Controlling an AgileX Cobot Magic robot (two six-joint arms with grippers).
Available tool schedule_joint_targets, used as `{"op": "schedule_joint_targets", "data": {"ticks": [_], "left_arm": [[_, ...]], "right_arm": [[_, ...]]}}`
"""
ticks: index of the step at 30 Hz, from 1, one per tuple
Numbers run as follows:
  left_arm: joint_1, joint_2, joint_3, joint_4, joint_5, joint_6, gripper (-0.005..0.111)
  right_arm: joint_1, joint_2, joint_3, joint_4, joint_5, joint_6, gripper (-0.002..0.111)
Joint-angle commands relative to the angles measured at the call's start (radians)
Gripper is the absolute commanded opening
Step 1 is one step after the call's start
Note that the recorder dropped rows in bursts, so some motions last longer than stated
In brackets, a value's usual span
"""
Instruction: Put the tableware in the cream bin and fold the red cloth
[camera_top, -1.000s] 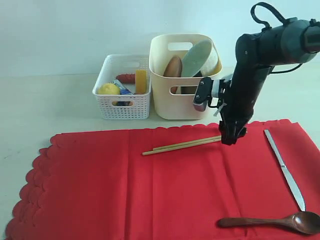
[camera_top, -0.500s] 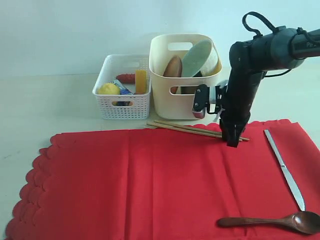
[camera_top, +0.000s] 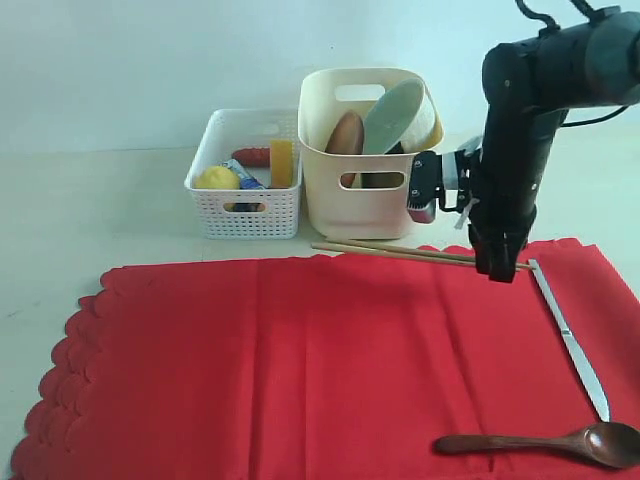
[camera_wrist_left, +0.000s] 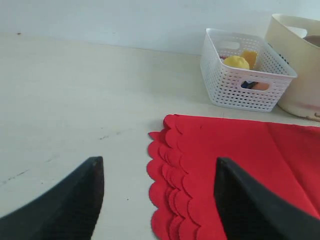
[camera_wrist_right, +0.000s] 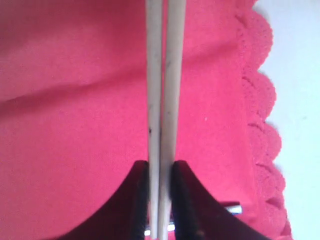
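My right gripper (camera_top: 500, 268) points down over the back right edge of the red cloth (camera_top: 300, 370) and is shut on the wooden chopsticks (camera_top: 400, 252). They stick out level to the left, just in front of the cream bin (camera_top: 365, 210). In the right wrist view the pair of chopsticks (camera_wrist_right: 162, 75) runs between the closed fingers of the gripper (camera_wrist_right: 160, 167). The bin holds the pale bowl (camera_top: 402, 113) and the brown plate (camera_top: 347, 135). The knife (camera_top: 572, 345) and the dark spoon (camera_top: 540, 443) lie on the cloth's right side. My left gripper (camera_wrist_left: 157, 162) hangs open above the cloth's scalloped edge (camera_wrist_left: 167, 170).
A white perforated basket (camera_top: 245, 210) with a lemon (camera_top: 217, 178) and other food stands left of the cream bin. Bare table lies left of the cloth (camera_wrist_left: 75, 100). The right arm's wrist sits close beside the bin's right wall.
My right gripper has shut on the chopsticks, lifted them off the cloth and carried them right and back. They swung from slanting to nearly level. The left gripper stayed put.
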Motion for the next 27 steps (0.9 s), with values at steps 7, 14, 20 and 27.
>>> {"op": "schedule_joint_targets", "data": {"ticks": [7,14,20,27], "left_arm": [[0.003,-0.005,0.002,-0.007,-0.006,-0.006,0.062],[0.003,-0.005,0.002,-0.007,-0.006,-0.006,0.062],[0.003,-0.005,0.002,-0.007,-0.006,-0.006,0.062],[0.003,-0.005,0.002,-0.007,-0.006,-0.006,0.062]], "right_arm": [[-0.003,-0.312,0.236,0.041,-0.057,0.049,0.0],[-0.003,-0.517,0.263,0.231,-0.152,0.147,0.0],[-0.003,-0.589,0.263,0.483,-0.317,0.2,0.0],[-0.003,-0.556,0.263,0.827,-0.516,0.193,0.0]]}}
